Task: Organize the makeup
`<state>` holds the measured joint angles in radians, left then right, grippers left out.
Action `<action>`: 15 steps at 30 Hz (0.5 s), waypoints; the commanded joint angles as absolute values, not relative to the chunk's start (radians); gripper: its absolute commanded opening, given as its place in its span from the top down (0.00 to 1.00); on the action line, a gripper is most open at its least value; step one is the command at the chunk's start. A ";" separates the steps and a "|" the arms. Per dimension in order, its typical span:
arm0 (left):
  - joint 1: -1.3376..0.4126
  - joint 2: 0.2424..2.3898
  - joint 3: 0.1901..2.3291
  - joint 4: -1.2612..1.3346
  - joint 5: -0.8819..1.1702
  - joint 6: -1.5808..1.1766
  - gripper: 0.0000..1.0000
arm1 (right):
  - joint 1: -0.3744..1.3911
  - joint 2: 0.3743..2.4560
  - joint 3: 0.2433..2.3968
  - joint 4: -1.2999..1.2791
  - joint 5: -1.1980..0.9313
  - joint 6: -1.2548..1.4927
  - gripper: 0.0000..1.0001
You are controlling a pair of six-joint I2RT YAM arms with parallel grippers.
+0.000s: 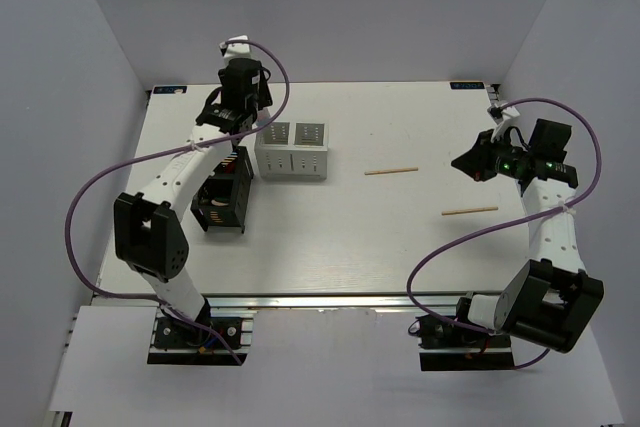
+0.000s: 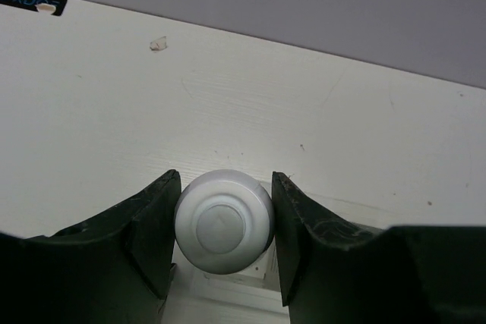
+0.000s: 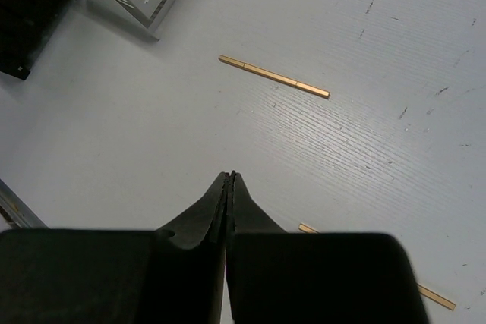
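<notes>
Closest to us, in the left wrist view, the left gripper (image 2: 225, 187) has its two dark fingers (image 2: 152, 233) pressed against either side of a white round-topped bottle (image 2: 224, 224), which we see from straight above. The claw stands partway closed and holds the bottle. Just beneath the bottle we make out a pale edge, but we cannot tell what it belongs to.

From overhead, we see the left arm reaching to the far left part of the white table (image 1: 380, 247). Its wrist hangs just beside the far-left corner of a white perforated two-compartment box (image 1: 292, 150). A black open-frame holder (image 1: 225, 197) stands near that box on its near-left side, partly hidden by the arm.

Over the right half of the table, the right gripper (image 3: 230, 180) has its slim black fingers pressed flat together with nothing between them. One thin wooden stick (image 3: 273, 76) lies on the table ahead of the tips, apart from them. A second thin wooden stick (image 3: 437, 299) lies nearer, partly hidden behind the gripper body. Both sticks are well apart from the box.
</notes>
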<state>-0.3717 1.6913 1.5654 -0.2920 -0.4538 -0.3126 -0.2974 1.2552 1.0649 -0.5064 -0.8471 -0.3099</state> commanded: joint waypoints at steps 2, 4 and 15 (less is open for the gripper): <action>-0.377 1.677 1.580 -0.258 -0.397 -0.319 1.00 | -0.302 1.259 1.055 -0.500 -0.842 -0.341 1.00; -0.377 1.672 1.568 -0.252 -0.385 -0.325 1.00 | -0.302 1.259 1.052 -0.502 -0.841 -0.341 1.00; -0.377 1.655 1.460 -0.232 -0.311 -0.347 1.00 | -0.302 1.285 1.051 -0.499 -0.838 -0.344 0.98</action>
<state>-0.3752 1.7115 1.4723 -0.2840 -0.3389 -0.3321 -0.2974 1.2774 1.0489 -0.5064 -0.8330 -0.3260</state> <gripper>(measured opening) 0.577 0.014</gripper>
